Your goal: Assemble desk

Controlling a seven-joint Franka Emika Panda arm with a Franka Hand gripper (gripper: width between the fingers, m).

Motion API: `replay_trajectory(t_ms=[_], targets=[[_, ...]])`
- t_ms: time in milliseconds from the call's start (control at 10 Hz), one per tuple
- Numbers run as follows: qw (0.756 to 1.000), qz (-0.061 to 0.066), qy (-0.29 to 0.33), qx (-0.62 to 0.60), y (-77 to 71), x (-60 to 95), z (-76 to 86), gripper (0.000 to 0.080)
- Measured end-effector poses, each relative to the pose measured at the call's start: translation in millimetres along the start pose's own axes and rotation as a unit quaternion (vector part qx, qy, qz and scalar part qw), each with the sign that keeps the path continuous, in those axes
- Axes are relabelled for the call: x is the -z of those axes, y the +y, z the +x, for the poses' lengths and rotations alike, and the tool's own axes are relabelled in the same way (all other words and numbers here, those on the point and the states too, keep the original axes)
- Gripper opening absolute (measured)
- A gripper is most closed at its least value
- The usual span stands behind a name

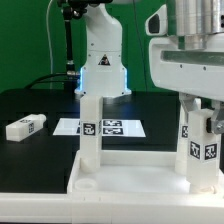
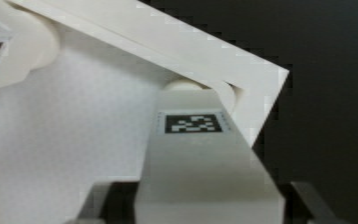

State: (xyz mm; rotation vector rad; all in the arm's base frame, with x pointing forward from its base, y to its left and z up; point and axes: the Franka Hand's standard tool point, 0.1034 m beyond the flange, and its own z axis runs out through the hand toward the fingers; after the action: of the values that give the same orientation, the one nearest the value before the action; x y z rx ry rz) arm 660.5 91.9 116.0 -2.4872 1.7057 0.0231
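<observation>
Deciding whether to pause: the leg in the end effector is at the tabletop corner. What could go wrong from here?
1. The held leg may not be square to the tabletop corner; forcing it could jam it.
2. Nothing visible clamps the tabletop, so pushing might slide it and disturb the standing leg.

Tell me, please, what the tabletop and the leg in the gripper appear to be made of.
The tabletop: probably white plastic, smooth and matte; the raised rim looks moulded in one piece. The leg in the gripper: likely the same plastic, uniform white with no grain; its tag looks like a printed sticker.
</observation>
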Motion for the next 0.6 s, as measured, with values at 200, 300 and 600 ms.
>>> replay_trajectory(t_ms=[200,300,600], targets=[[0.999,-0.002,0.0,0.042,0.4,0.1,-0.1,0.0382],[0.997,-0.003,0.0,0.079,0.3,0.2,-0.9,0.0521],[0.974,-0.007,0.006,0.226,-0.1,0.2,-2.0,0.0642]])
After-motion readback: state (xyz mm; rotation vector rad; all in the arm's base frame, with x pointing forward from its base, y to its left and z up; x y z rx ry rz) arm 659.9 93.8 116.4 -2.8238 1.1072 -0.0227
